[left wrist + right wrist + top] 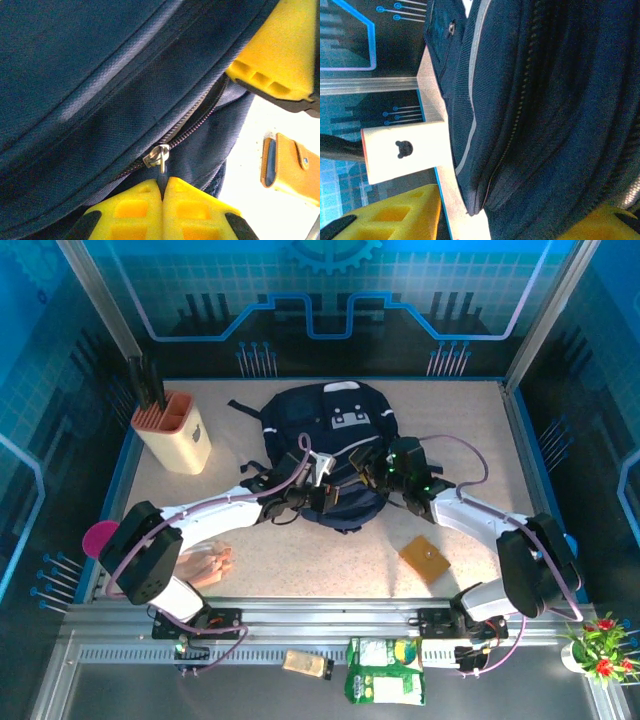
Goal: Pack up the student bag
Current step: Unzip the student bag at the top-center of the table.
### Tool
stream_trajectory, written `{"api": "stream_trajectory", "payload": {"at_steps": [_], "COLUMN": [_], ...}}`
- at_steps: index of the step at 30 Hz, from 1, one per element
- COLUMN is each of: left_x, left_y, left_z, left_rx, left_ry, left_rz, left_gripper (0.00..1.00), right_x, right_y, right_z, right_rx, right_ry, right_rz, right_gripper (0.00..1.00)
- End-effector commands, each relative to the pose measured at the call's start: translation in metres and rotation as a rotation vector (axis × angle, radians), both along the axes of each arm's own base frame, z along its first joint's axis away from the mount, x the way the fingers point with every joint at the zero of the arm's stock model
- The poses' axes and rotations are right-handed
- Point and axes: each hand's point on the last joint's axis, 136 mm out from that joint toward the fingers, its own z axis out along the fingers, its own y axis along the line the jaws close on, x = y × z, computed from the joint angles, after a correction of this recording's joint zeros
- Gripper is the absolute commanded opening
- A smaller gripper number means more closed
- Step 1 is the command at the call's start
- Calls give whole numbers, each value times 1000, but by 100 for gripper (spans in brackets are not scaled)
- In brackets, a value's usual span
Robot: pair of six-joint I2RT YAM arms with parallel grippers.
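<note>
The student bag (335, 430) lies in the middle of the table, dark navy with white piping and a grey-white patch. My left gripper (322, 497) is at the bag's near edge. In the left wrist view its yellow fingers are pressed together, so the gripper (163, 187) is shut on the dark pull tab of the silver zipper slider (157, 156). My right gripper (386, 474) sits on the bag's near right side. In the right wrist view it (500, 225) is open, its fingers (395, 215) set wide apart with bag fabric (535, 125) between them.
A cream pen holder (178, 435) stands at the back left. An orange wallet (425, 558) lies right of the bag, and wooden sticks (205, 565) lie at the near left. A green packet (385, 670) and a small item (308, 664) rest on the front rail.
</note>
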Motion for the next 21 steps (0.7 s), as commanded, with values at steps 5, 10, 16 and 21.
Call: {"api": "stream_trajectory", "payload": {"at_steps": [5, 10, 16, 21], "left_x": [4, 0, -14, -19], "left_y": [-15, -4, 29, 56], "left_z": [22, 17, 13, 8], "left_rx": [-41, 12, 89, 118], "left_ry": [-74, -76, -52, -22], "left_rz": [-52, -48, -116, -125], "left_gripper": [0, 0, 0, 0], "right_x": [12, 16, 22, 26], "right_y": [-1, -4, -21, -33], "right_z": [-1, 3, 26, 42], "right_rx": [-30, -42, -47, -31], "right_ry": [4, -13, -79, -110], "right_rz": [-56, -55, -52, -31], "right_gripper": [38, 20, 11, 11]}}
